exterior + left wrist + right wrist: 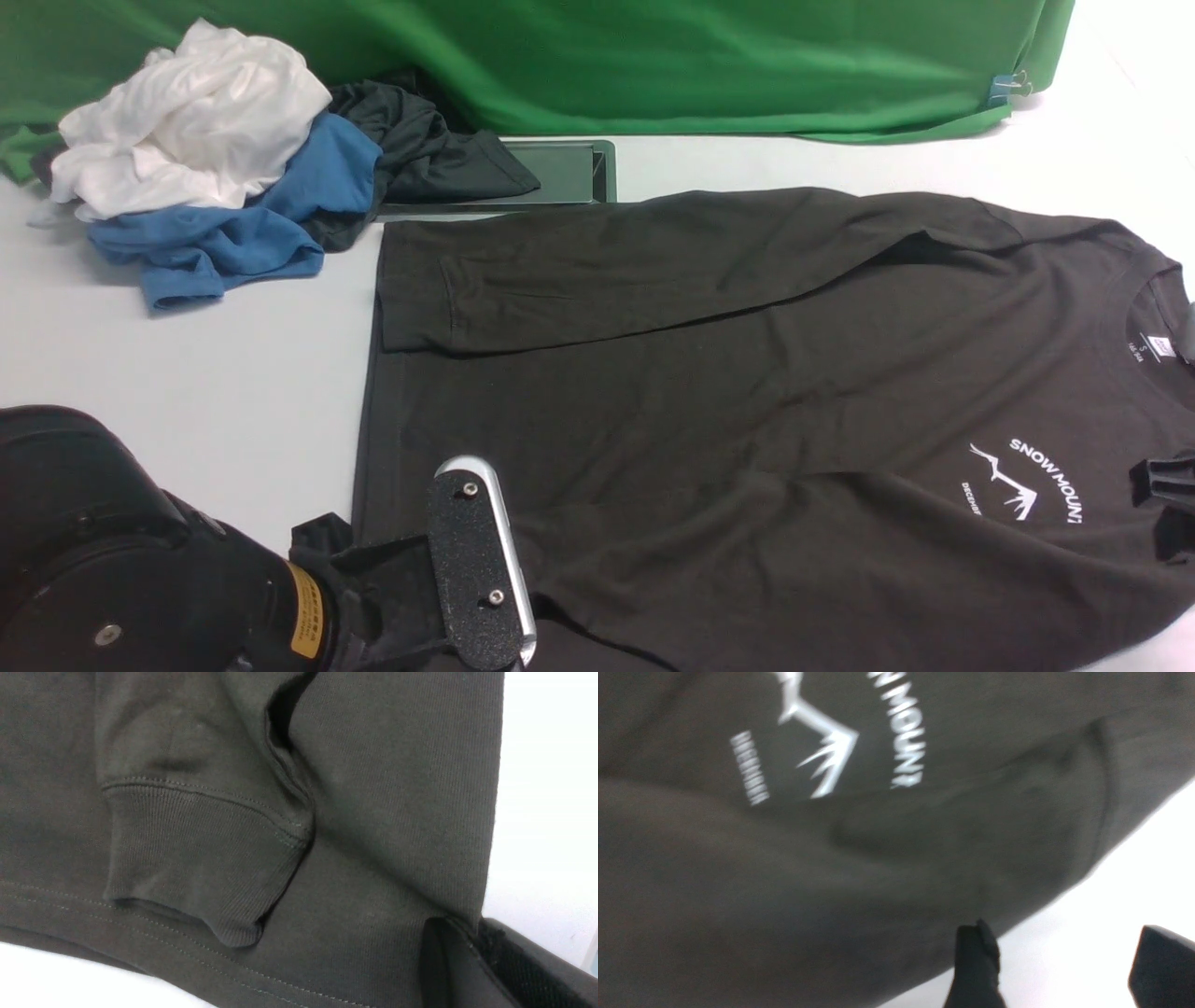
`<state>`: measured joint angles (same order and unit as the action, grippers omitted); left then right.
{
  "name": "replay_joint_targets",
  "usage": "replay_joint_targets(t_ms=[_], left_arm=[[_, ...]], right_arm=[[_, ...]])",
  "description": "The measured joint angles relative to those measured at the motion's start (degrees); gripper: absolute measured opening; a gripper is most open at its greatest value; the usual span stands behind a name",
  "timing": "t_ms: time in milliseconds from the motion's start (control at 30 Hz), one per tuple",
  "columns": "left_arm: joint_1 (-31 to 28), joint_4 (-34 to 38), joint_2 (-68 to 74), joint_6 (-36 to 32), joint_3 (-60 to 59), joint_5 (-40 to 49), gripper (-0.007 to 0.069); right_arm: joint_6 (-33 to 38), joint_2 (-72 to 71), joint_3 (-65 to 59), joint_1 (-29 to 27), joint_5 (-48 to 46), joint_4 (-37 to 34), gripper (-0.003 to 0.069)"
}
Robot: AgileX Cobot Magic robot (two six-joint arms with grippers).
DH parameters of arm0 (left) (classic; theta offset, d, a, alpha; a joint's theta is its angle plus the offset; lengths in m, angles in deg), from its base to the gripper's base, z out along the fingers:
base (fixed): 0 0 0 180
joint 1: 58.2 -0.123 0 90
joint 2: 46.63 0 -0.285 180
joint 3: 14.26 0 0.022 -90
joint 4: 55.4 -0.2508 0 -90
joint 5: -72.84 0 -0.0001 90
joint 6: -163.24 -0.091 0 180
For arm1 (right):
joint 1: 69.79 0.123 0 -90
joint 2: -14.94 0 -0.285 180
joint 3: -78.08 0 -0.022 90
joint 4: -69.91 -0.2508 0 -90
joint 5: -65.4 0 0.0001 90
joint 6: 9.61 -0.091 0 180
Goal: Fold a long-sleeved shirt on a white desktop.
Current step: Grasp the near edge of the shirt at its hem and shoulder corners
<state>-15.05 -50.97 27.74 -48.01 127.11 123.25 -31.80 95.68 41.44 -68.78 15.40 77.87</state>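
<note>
Long-sleeved shirt (747, 373): dark brownish-black cotton, spread on smooth white desktop (187, 373)
Left gripper (472, 952): pinching shirt fabric
Right gripper (1064, 947): released

The left arm (140, 579) comes in low at the near left corner of the long-sleeved shirt (747, 373), its gripper pointing almost straight down. The left gripper (472, 952) is clamped tight on the shirt's edge, with a fold of fabric pinched between its two fingers (444, 970). The right gripper (1069, 970) is at the shirt's near edge, towards the chest end. Its jaws are spread wide with no cloth between them. One finger overlaps the fabric's edge and the other stands clear of the shirt.
</note>
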Motion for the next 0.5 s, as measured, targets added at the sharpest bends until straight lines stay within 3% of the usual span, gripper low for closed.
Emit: replay_joint_targets(t_ms=[133, 300, 500], left_arm=[[0.00, 0.16, 0.00, 0.00, 0.00, -0.02, 0.0025], [0.00, 0.34, -0.06, 0.00, 0.00, -0.02, 0.0025], [0.00, 0.98, -0.06, 0.00, 0.00, -0.13, 0.0025]], right_arm=[[-2.18, 0.00, -0.43, -2.22, 0.44, 2.32, 0.0492], [-2.44, -0.05, -5.40, -10.27, 4.89, 1.93, 0.0593], [-1.95, -0.05, -7.29, -13.48, 8.68, -2.61, 0.0591]])
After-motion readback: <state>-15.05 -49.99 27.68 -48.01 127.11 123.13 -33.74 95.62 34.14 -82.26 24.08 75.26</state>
